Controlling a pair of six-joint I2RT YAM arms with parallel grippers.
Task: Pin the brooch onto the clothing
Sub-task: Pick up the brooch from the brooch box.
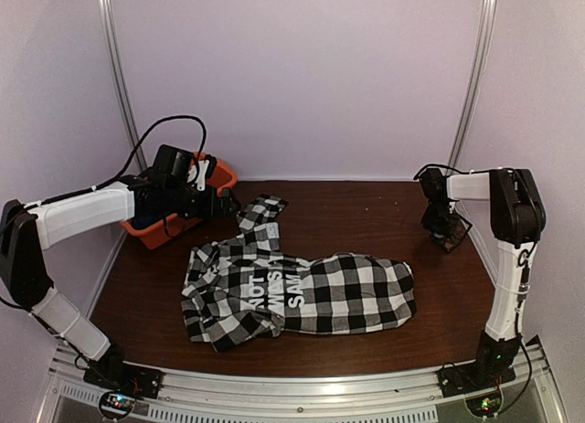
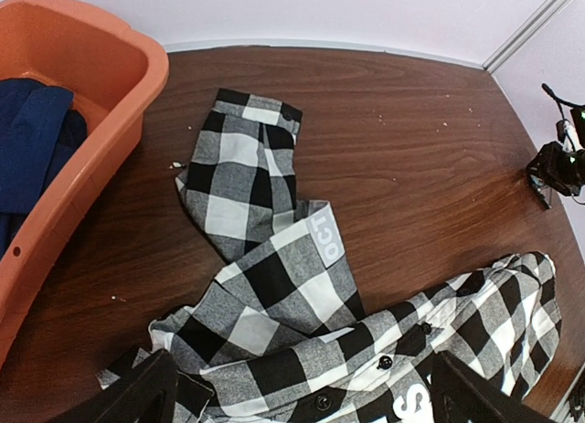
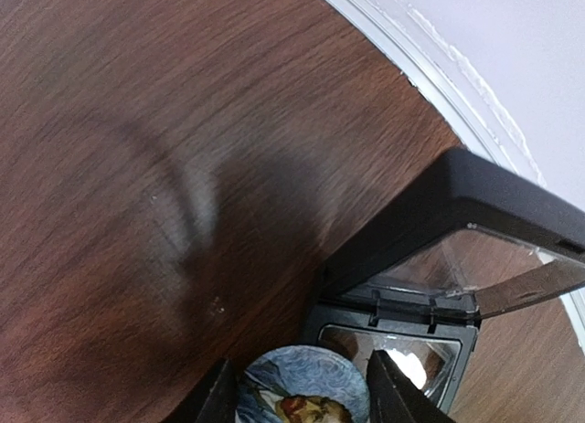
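The clothing (image 1: 302, 290), a black-and-white checked shirt with white lettering across the checks, lies crumpled mid-table. In the left wrist view the clothing (image 2: 265, 286) shows its buttons and a sleeve. My left gripper (image 1: 219, 204) hovers above its collar end beside the tub, and seen from the wrist the left gripper (image 2: 302, 396) is wide open and empty. The brooch (image 3: 302, 391), a round blue painted badge, sits in front of an open black case (image 3: 439, 231). My right gripper (image 3: 297, 396) has a finger against each side of the brooch. From above, the right gripper (image 1: 445, 229) is at the far right.
An orange tub (image 1: 151, 231) stands at the back left, and the left wrist view of the tub (image 2: 101, 140) shows a navy garment (image 2: 32, 140) inside. The open case (image 1: 454, 237) sits near the table's right edge, by the wall.
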